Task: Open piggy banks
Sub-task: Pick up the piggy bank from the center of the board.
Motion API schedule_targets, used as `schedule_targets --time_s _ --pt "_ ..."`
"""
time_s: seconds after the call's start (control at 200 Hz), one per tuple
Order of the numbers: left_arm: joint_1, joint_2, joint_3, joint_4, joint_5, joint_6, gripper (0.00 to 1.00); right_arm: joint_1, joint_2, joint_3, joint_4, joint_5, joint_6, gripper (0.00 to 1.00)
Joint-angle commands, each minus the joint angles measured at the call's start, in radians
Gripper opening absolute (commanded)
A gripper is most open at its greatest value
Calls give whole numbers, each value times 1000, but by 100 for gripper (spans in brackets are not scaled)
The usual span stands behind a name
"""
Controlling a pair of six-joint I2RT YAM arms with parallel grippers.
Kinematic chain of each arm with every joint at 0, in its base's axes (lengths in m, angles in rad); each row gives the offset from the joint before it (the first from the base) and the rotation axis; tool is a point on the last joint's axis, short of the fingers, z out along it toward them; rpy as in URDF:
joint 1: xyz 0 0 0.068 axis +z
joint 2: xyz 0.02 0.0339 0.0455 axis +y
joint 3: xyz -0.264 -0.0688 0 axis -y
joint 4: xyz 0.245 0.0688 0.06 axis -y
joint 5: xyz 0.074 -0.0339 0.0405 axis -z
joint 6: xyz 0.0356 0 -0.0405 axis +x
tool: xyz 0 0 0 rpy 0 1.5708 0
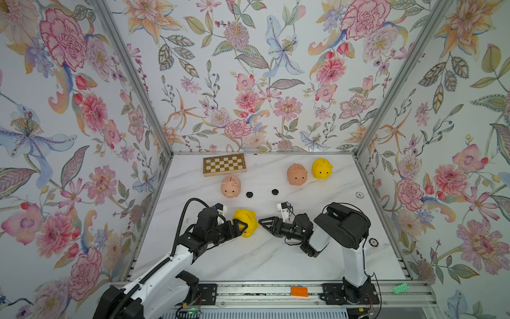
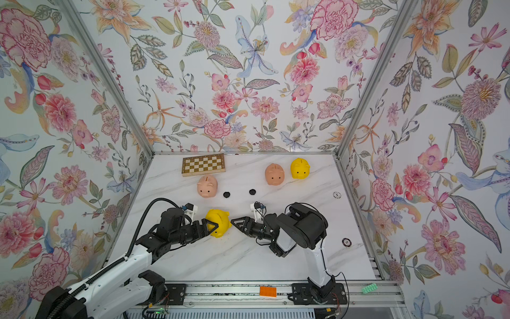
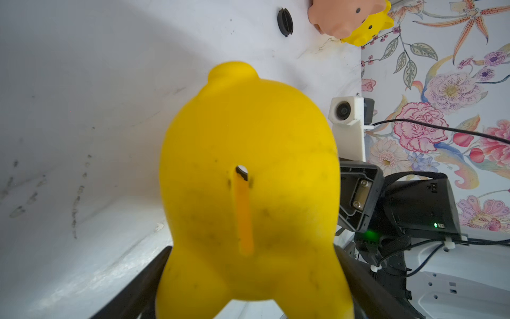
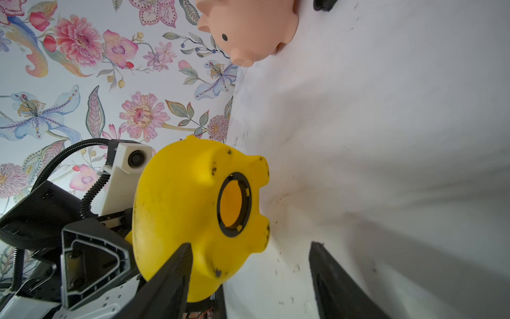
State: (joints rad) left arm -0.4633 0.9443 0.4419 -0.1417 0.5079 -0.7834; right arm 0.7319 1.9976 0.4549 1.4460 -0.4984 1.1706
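Since the left gripper [image 1: 242,225] is clamped on the yellow pig [image 1: 246,216] with its fingers [image 3: 143,279] pressing either side of that slick rounded body, my main worry is the pig squirting out or twisting in the grip. It's tipped on its side around the middle of the tabletop [image 1: 262,256], a bit toward the left edge, belly facing the right gripper [image 1: 262,223]. Can't tell if it's touching the surface.

The right gripper is spread wide with nothing in it, tips just beside the belly, so a sloppy push could knock the pig loose. Odd bit: the belly hole [image 4: 234,204] looks open to me, just a black ring with yellow inside, so reaching in for a plug might catch nothing or snag the ring.

Count:
- Four pigs, two yellow and two pink. The other yellow pig [image 1: 321,168] and a pink pig [image 1: 297,174] stand side by side near the back edge, toward the right back corner. The second pink pig [image 1: 230,186] is just in front of the one chessboard [image 1: 224,164], by the back edge toward the left.
- Two loose plugs, a black plug [image 1: 249,194] just beside that pink pig and a second black plug [image 1: 275,191] near it.
- Two chips near the right edge, a white chip [image 1: 359,195] and a dark chip [image 1: 373,242].
- One orange block [image 1: 299,291] and one green block [image 1: 400,288] on the front rail [image 1: 248,288].

The standing pigs hide their bellies, so no idea which are plugged.
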Motion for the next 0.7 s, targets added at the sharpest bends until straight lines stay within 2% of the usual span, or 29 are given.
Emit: schedule_targets --time_s 0.0,0.085,0.15,0.245,0.32,0.505,0.555,0.696 --pt "-6 10 75 -114 -40 96 56 -17 -99 12 -207 -32 -128 69" --pt "-7 26 129 -188 -61 141 55 -20 -189 45 -421 -18 -237 70" --pt "-8 40 177 -256 -83 186 54 -16 -271 95 -678 28 -358 72" --pt "-8 66 253 -363 -141 255 54 0 -378 183 -1023 157 -540 75" --pt "-7 92 308 -423 -167 302 54 2 -439 234 -1204 256 -634 77" --pt "-7 167 417 -527 -242 383 53 -10 -535 281 -1382 410 -749 83" --pt "-8 185 438 -543 -251 399 54 -17 -556 281 -1397 445 -758 98" --pt "-7 235 493 -576 -279 434 54 -40 -606 263 -1405 519 -760 99"
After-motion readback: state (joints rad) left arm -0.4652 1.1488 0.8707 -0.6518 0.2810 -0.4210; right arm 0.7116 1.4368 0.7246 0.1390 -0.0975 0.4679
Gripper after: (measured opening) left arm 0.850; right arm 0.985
